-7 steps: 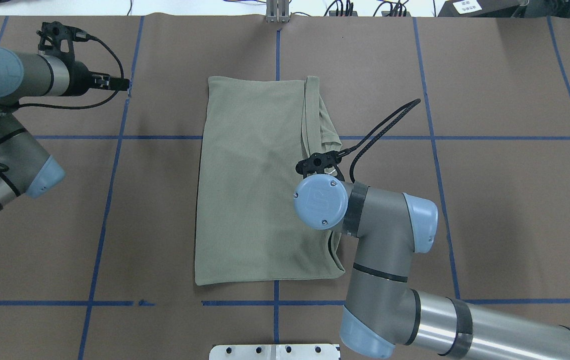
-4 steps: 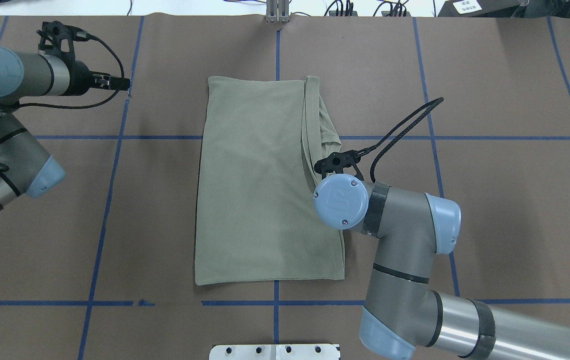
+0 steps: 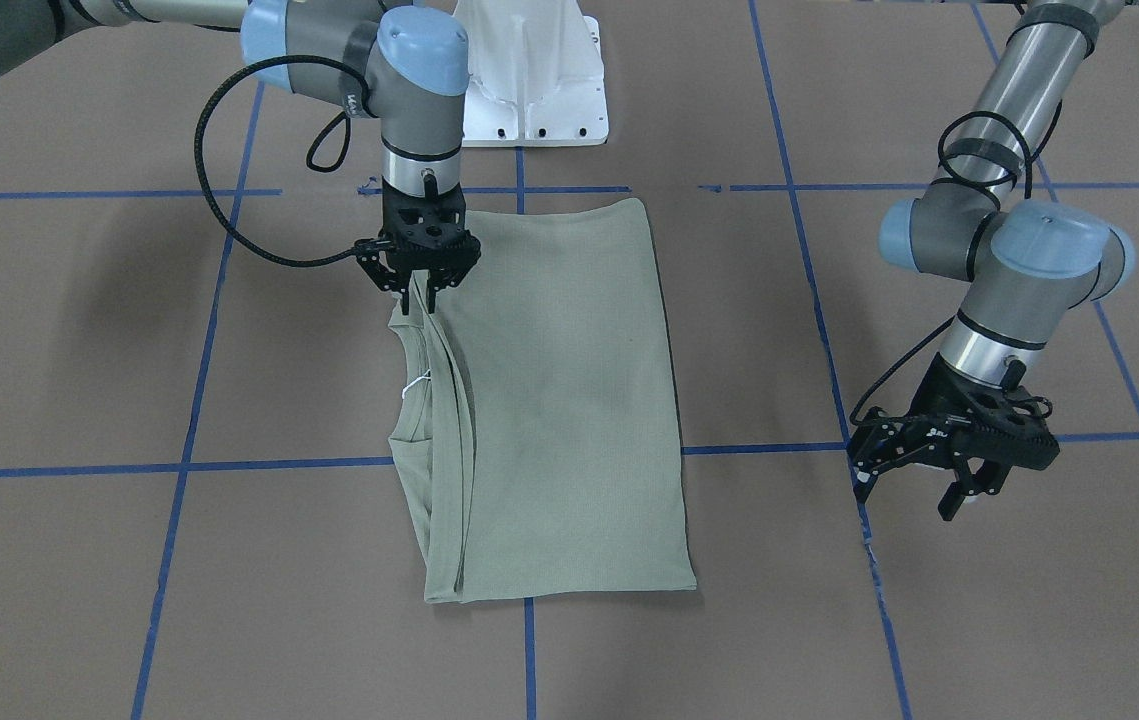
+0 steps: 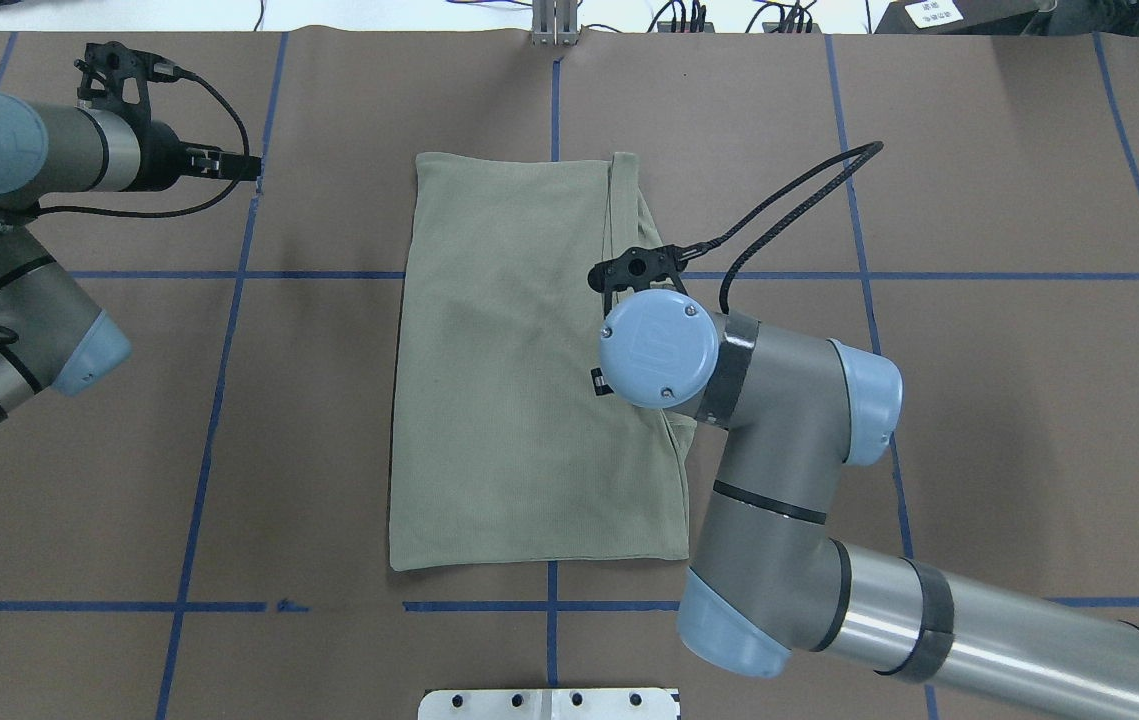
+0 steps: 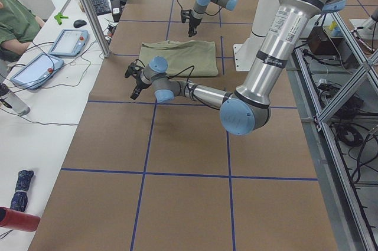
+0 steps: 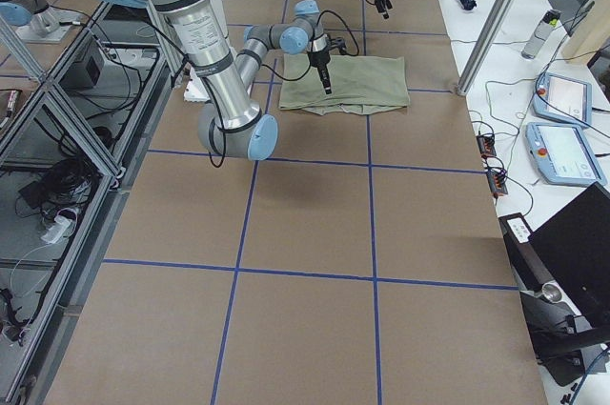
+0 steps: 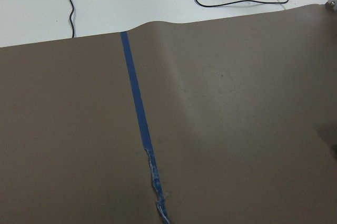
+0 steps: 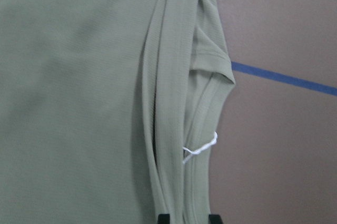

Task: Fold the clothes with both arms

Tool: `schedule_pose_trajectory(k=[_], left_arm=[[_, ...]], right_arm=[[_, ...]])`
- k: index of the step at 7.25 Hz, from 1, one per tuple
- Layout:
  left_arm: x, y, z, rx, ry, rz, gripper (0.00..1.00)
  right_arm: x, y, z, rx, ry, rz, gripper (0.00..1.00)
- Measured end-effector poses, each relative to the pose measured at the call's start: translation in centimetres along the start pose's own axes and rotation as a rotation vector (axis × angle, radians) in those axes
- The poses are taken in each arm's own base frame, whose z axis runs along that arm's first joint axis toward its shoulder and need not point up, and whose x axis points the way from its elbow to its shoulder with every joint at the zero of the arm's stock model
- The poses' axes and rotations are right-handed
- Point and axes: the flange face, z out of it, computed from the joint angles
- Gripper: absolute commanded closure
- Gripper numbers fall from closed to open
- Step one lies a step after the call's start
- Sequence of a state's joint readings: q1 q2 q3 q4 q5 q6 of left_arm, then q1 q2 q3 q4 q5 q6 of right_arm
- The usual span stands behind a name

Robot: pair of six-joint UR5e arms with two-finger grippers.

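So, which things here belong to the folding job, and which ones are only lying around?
Job: folded sage-green knit shirt; black two-finger right gripper; black two-finger left gripper.
Lying about: white metal pedestal base; grey-framed tablet; red cylinder.

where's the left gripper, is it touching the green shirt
Apart. The front-facing view shows the left gripper off to the side of the shirt, with bare table between them.

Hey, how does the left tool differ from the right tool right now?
The left tool hangs over bare table, clear of the shirt; the right tool is raised above the shirt's folded edge. The left tool's jaws gape wide; the right tool's stand narrow, above that edge, grip unclear. The left tool is tilted; the right tool points straight down. Both are black and two-fingered.
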State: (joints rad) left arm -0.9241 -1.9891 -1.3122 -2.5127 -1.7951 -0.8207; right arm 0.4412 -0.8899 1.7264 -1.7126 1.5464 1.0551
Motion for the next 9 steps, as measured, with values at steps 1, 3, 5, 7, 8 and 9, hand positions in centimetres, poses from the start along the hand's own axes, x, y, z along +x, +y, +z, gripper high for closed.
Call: schedule_pose_trajectory(k=[1, 3, 5, 7, 8, 9], left_arm=[[0.1, 0.2, 0.0, -0.014, 0.012, 0.0, 0.0], [0.4, 0.3, -0.1, -0.029, 0.031, 0.0, 0.0], [0.5, 0.3, -0.1, -0.032, 0.035, 0.0, 0.0], [0.4, 0.3, -0.1, -0.033, 0.035, -0.001, 0.0], [0.4, 0.3, -0.1, -0.034, 0.034, -0.001, 0.0], [0.4, 0.4, -0.1, -0.034, 0.033, 0.0, 0.0]], right_arm=[[-1.5, -2.0, 0.5, 0.013, -0.027, 0.017, 0.42], [-3.1, -3.9, 2.5, 0.01, -0.031, 0.031, 0.37], [-3.1, -4.0, 3.9, -0.002, -0.01, 0.028, 0.26], [-2.6, -4.1, 5.0, -0.013, 0.012, 0.016, 0.26], [-2.3, -4.1, 5.7, -0.019, 0.025, 0.01, 0.26], [-2.0, -4.1, 6.2, -0.027, 0.036, 0.005, 0.28]])
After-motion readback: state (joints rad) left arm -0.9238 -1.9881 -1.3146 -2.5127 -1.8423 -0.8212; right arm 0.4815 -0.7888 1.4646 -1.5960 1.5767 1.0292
